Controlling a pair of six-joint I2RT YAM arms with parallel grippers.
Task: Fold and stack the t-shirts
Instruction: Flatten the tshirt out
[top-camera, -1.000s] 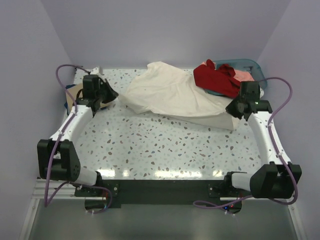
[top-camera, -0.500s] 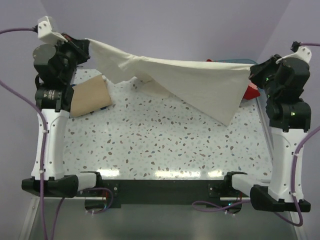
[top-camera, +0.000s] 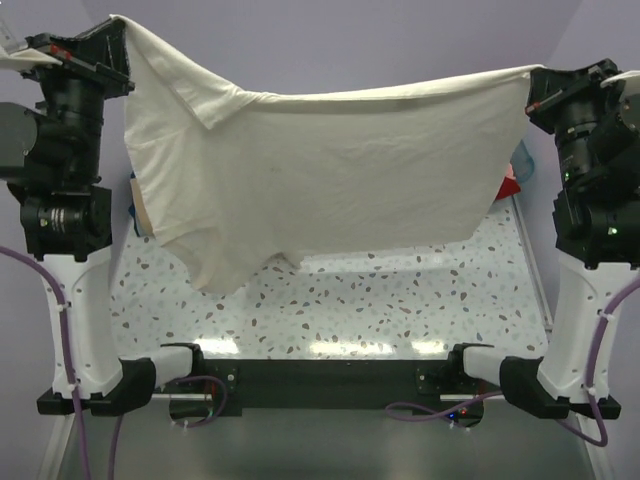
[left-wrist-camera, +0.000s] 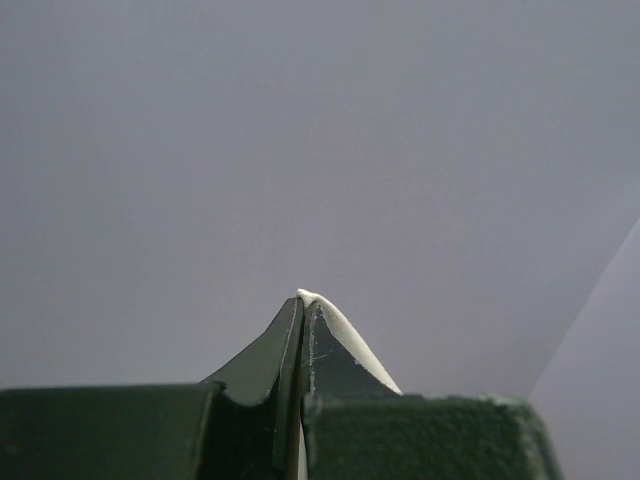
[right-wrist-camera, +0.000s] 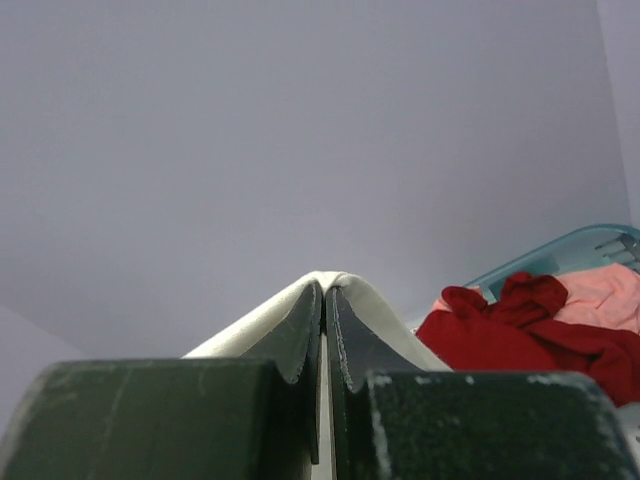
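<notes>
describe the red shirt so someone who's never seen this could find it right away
On the far right of the table, behind the big cream t-shirt held up in the air, sits a teal basket. The red t-shirt is the crumpled heap at that basket; its deep red sets it apart from the pale salmon-pink t-shirt lying right beside it.

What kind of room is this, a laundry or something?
Probably a robot test booth, not a laundry: plain lilac walls enclose a speckled table, a left arm and right arm are bolted at its near edge, and a cream t-shirt hangs stretched between them.
</notes>
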